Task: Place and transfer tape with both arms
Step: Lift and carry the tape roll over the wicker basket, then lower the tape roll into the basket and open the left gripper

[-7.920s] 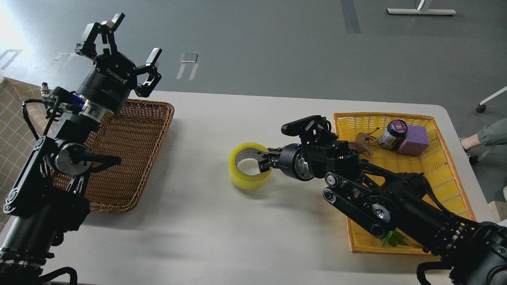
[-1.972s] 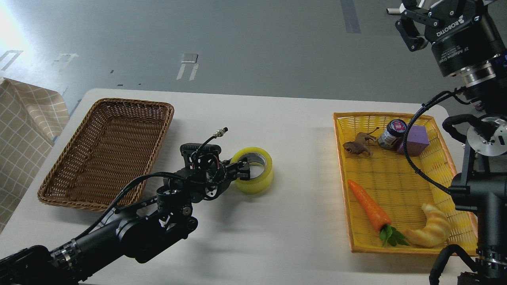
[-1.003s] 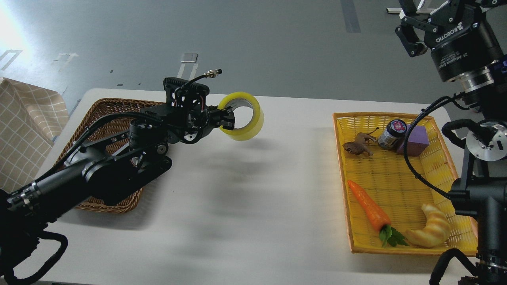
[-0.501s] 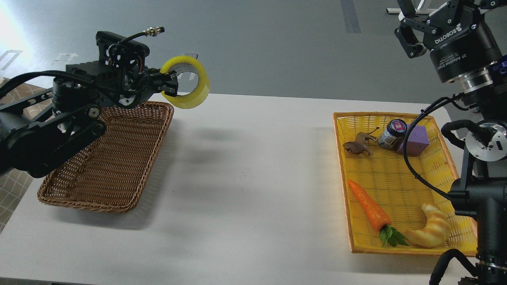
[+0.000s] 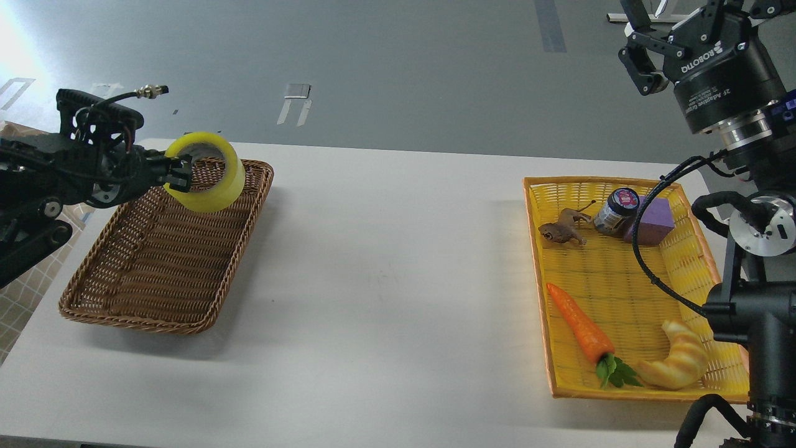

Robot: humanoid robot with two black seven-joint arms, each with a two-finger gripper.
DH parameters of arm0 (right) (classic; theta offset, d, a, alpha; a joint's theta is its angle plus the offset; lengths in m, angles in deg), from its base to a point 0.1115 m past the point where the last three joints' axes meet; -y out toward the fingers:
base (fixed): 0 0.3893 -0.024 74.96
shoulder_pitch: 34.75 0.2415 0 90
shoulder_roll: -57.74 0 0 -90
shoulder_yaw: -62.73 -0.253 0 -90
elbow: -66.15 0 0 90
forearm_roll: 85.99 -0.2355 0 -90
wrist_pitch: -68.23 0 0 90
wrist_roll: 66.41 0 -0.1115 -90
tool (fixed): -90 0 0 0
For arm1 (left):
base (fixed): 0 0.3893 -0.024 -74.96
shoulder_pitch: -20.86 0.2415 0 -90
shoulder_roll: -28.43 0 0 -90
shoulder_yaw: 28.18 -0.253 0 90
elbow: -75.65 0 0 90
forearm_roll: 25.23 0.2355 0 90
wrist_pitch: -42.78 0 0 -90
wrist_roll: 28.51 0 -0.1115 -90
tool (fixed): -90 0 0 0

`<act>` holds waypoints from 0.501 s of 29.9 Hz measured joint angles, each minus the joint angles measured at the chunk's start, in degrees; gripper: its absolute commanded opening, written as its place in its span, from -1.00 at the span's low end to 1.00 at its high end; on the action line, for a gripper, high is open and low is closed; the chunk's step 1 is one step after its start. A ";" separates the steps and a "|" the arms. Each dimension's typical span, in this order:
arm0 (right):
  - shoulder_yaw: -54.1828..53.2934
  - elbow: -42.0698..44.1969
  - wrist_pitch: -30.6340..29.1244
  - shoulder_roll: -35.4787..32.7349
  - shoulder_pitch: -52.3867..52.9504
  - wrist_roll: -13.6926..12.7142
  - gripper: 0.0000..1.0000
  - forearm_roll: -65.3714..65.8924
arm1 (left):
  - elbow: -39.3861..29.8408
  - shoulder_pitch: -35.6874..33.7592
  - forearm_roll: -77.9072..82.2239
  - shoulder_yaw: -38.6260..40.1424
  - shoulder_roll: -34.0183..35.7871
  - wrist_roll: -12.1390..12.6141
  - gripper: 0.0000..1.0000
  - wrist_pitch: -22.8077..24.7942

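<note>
The tape [image 5: 211,179] is a yellow translucent roll with a grey-white core. My left gripper [image 5: 179,173] is shut on its rim and holds it in the air over the far end of the brown wicker basket [image 5: 155,292]. My left arm comes in from the left edge. My right gripper [image 5: 668,28] is raised at the top right, away from the table; its fingers are spread and empty, partly cut off by the frame's top edge.
A yellow basket [image 5: 684,261] at the right holds a toy animal [image 5: 561,229], a jar [image 5: 617,211], a purple block [image 5: 652,221], a carrot [image 5: 581,326] and a croissant [image 5: 678,364]. White table [image 5: 385,280] between the baskets. Checked cloth [image 5: 18,292] at far left.
My left gripper lifted the tape off the table's middle and carried it left; since half a second ago it has dropped lower over the brown basket. The right arm has risen.
</note>
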 measured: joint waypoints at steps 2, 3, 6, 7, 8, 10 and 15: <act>0.00 -0.08 0.00 0.00 -0.39 -0.04 0.99 0.00 | 1.21 1.68 0.00 0.00 0.33 -1.11 -1.00 -1.32; 0.00 -0.10 0.00 0.00 -0.64 -0.07 0.99 0.00 | 2.05 2.53 -0.01 0.00 0.45 -1.77 -1.00 -2.08; 0.00 -0.14 0.00 0.00 -1.34 -0.09 0.99 0.00 | 4.72 4.69 0.00 0.00 0.53 -3.92 -1.00 -3.89; 0.00 -0.14 0.00 0.00 -1.45 -0.11 0.99 0.00 | 5.42 5.15 0.01 0.00 0.52 -4.50 -1.00 -4.42; 0.00 -0.14 0.00 0.00 -1.51 -0.13 0.99 0.00 | 6.01 5.50 0.00 0.00 0.46 -4.99 -1.00 -4.88; 0.00 -0.15 0.00 0.00 -1.57 -0.19 0.99 0.00 | 7.25 6.08 -0.04 0.00 0.20 -5.89 -1.00 -5.57; 0.02 -0.70 0.00 0.00 -1.70 -0.31 0.99 0.06 | 10.38 6.92 -0.03 -0.02 -0.28 -7.46 -0.92 -6.79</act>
